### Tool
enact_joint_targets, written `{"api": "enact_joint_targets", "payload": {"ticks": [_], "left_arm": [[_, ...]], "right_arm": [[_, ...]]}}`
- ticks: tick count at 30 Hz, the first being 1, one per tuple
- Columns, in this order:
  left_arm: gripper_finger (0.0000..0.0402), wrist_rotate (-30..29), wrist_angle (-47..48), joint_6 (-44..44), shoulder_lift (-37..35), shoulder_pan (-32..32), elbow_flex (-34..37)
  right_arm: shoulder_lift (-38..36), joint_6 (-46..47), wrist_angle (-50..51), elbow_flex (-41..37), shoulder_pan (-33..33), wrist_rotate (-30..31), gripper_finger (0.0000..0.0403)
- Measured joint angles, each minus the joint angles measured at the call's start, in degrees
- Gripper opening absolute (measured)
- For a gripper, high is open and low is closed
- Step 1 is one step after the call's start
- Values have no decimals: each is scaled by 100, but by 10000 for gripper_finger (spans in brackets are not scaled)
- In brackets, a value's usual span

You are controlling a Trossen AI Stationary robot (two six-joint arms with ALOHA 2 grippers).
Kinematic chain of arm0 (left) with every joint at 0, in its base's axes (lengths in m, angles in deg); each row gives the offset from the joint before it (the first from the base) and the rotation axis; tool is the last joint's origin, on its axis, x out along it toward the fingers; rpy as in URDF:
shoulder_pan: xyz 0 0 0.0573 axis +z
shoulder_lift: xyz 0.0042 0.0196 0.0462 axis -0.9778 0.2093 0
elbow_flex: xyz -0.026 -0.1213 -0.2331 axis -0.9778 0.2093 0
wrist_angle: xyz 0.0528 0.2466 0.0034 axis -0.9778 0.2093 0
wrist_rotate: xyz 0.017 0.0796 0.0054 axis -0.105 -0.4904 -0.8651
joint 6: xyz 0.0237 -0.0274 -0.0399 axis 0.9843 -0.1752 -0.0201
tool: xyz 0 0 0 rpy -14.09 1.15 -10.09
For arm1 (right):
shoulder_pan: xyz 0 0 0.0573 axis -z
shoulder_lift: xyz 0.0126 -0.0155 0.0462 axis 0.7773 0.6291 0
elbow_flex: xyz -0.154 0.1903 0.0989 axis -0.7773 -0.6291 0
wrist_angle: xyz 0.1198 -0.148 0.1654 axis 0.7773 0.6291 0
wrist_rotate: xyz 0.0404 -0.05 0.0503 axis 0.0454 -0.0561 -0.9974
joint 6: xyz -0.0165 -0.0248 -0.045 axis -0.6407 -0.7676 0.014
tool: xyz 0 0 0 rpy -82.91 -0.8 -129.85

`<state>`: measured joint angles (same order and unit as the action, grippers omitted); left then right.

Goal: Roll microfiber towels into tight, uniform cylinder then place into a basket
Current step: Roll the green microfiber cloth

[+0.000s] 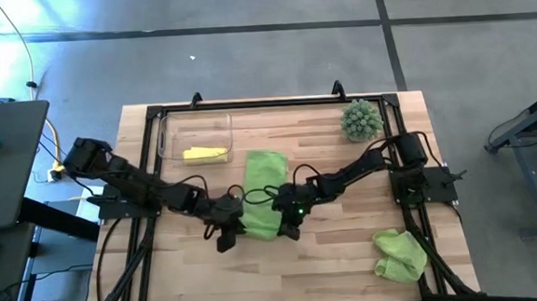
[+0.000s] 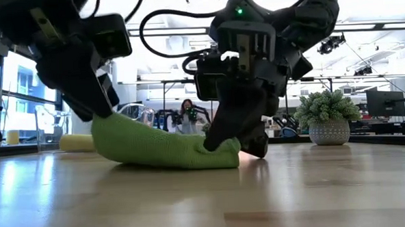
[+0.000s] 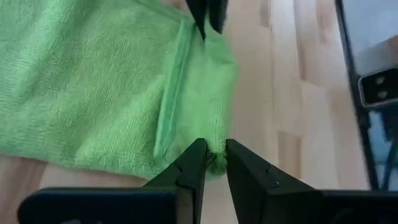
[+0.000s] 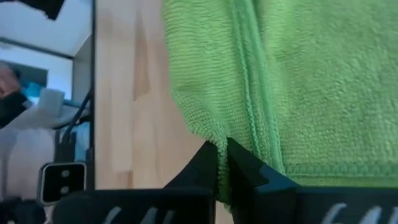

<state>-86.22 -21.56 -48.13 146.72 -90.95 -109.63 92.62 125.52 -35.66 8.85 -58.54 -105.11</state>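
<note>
Towels: two green [image 1: 264, 193] [image 1: 398, 255], apparently one yellow [image 1: 204, 153], one basket [image 1: 170, 136].

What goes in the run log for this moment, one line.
left gripper: shut on green towel | right gripper: shut on green towel | basket: yellow roll

My two dark arms, and what they are made of

Both my arms are black, built of blocky jointed links with loops of black cable running along them, each rising from a black base plate bolted to a black frame. My right arm shows a small green light near its wrist, and its wrist block has a grey face with screws. My left gripper [image 3: 210, 163] and right gripper [image 4: 221, 163] each end in two matte black, wedge-shaped fingers tapering to narrow tips.
</note>
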Motion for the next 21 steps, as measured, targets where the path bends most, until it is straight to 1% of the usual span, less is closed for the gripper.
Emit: {"api": "enact_joint_targets", "payload": {"ticks": [3,6,9,12,17,21], "left_arm": [[53,-291,367,335,-236,-159,7],[53,-755,559,674,-491,-368,6],[53,-1183,360,1051,-609,-614,-5],[58,-1498,174,1380,-523,-873,-5],[91,-1752,-8,1691,-225,-1130,-3],[129,-2240,-119,1800,-80,-1149,-3]], "right_arm": [[-9,95,121,7,8,249,4],[-13,198,172,9,11,396,4],[-16,260,198,12,8,527,4],[-16,393,159,13,23,621,4],[-132,456,173,-14,93,647,4],[-299,404,72,-101,198,644,4]]}}
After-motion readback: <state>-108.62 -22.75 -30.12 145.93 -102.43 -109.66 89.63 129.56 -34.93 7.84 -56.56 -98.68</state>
